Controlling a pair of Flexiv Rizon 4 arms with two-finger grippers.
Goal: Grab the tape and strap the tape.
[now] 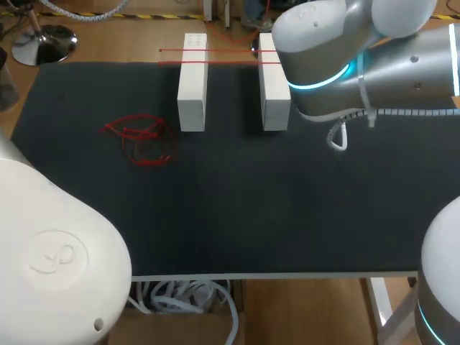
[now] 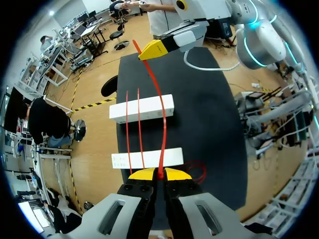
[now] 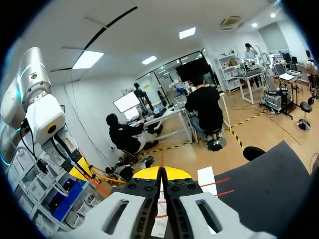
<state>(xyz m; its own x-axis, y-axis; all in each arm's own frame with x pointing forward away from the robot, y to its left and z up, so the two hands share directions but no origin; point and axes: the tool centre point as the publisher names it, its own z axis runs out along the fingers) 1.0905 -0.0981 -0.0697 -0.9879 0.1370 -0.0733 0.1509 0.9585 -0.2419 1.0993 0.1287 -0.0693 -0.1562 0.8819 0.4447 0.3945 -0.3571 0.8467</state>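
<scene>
The black tabletop (image 1: 230,201) carries two white blocks (image 2: 142,108); the left end effector (image 2: 160,174) and the right end effector (image 3: 161,173) each pinch closed on the tape (image 2: 164,127) stretched over them. Keep it taut; lay it squarely across both blocks.

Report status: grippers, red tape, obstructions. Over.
Left gripper shut on thin red tape strand. Right gripper shut on its far end, strand stretched over two white rectangular blocks. Loose red tape tangle lies aside on black mat.

White arms (image 1: 57,244), cyan rings (image 1: 327,81), yellow-tipped left gripper (image 2: 160,174)
</scene>
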